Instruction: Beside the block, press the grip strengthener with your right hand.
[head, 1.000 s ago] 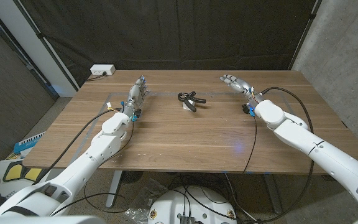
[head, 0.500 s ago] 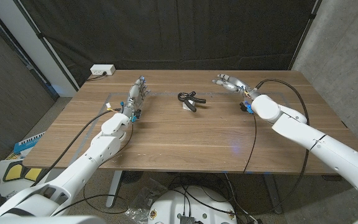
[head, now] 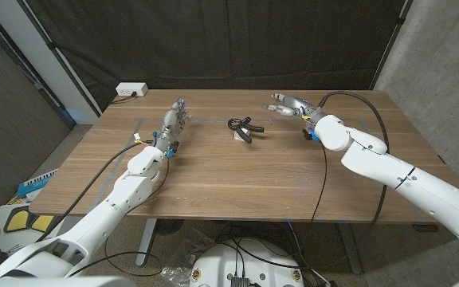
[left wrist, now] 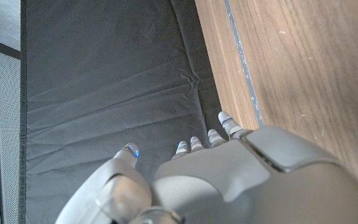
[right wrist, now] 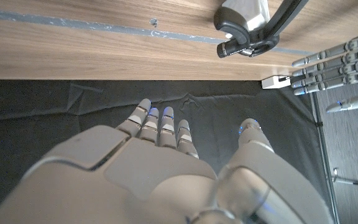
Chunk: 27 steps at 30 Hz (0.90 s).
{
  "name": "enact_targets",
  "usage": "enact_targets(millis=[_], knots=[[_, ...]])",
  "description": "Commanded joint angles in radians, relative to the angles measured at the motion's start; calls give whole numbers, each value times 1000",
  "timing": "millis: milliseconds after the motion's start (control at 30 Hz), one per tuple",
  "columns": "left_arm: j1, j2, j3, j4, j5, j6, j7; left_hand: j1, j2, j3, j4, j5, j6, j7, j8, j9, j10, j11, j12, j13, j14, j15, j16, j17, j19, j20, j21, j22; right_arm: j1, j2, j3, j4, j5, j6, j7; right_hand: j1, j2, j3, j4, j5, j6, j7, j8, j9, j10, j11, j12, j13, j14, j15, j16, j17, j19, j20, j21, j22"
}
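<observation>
A black grip strengthener (head: 243, 127) lies near the middle of the wooden table's far half, its handles spread. It leans against a small white block (head: 238, 135). In the right wrist view the grip strengthener (right wrist: 253, 37) and the block (right wrist: 244, 11) are ahead of my fingers. My right hand (head: 290, 105) hovers to the right of it, fingers apart and holding nothing, still a short way off. My left hand (head: 175, 121) stands at the far left of the table with its fingers straight and nothing in it; its fingers (right wrist: 328, 62) also appear in the right wrist view.
A white power strip (head: 131, 90) sits at the table's far left corner. A black cable (head: 325, 171) runs from my right wrist across the table to its near edge. A dark curtain hangs behind the table.
My right hand has moved left across the far edge, toward the grip strengthener. The left arm has stayed put.
</observation>
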Motion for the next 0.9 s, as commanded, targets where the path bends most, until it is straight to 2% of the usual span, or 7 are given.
enact_targets(millis=[33, 533, 767, 900], knots=[[9, 10, -4, -3, -6, -9, -20, -1, 7, -3, 0, 7, -197, -1, 6, 3, -199, 6, 2, 2, -234, -54, 4, 2, -163, -40, 3, 4, 42, 4, -87, -110, -190, -184, 102, 7, -18, -6, -3, -3, 9, 12, 7, 5, 3, 1, 3, 2, 8, -7, 9, 1, 18, 5, 10, 5], [14, 15, -10, 4, -17, -17, -41, 0, 8, -4, 0, 7, -196, -1, 6, 3, -198, 8, 2, 2, -233, -54, 4, 2, -162, -40, 2, 4, 116, 54, -202, -146, -401, -314, 264, 31, -60, -18, -30, 9, 13, 50, 11, 6, 2, -5, 4, 2, 25, -18, 12, 0, 61, -4, 17, 3], [11, 13, -9, 14, -22, -18, -51, 0, 8, -5, 0, 7, -195, 0, 5, 3, -197, 8, 2, 2, -232, -54, 4, 2, -162, -39, 1, 4, 161, 86, -253, -136, -487, -348, 378, 47, -120, -44, -47, 26, -11, 83, 5, 7, -15, -1, 1, 3, 34, -33, 14, 1, 73, -9, 12, 1], [8, 10, -9, 22, -24, -20, -54, 1, 8, -6, 0, 7, -195, -1, 5, 3, -196, 9, 2, 2, -232, -52, 4, 2, -160, -39, 1, 4, 182, 107, -275, -124, -528, -358, 435, 50, -135, -51, -49, 31, -20, 88, 3, 8, -23, 1, -1, 4, 33, -37, 13, 2, 67, -7, 7, 1]])
